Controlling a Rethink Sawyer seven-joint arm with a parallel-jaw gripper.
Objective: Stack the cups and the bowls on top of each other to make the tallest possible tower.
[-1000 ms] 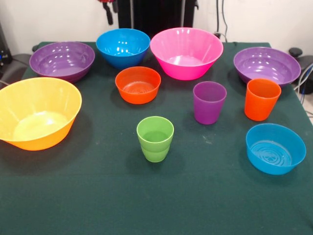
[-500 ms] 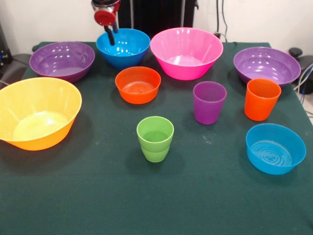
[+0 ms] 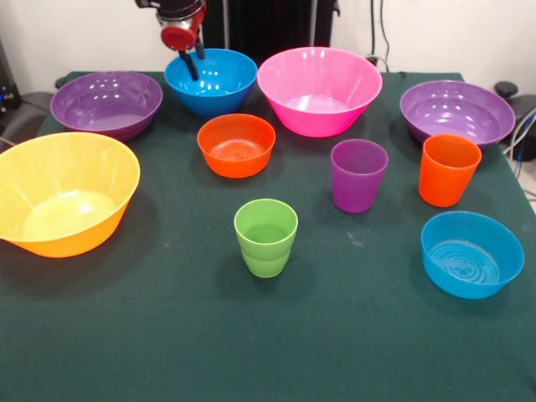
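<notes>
Nothing stacked yet: gripper [image 3: 193,64], fingers slightly spread w/ nothing in them, hangs at blue bowl's [image 3: 211,81] rim, prob. to grab it.

Gripper [image 3: 194,64] now lower, over blue bowl [image 3: 210,81]

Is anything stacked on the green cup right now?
No, the green cup stands alone and empty on the table, with no bowl or cup on it.

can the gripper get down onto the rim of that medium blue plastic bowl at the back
Probably yes: the gripper hangs right over the medium blue plastic bowl's rim, nothing lies between them, and the bowl is empty.
</notes>
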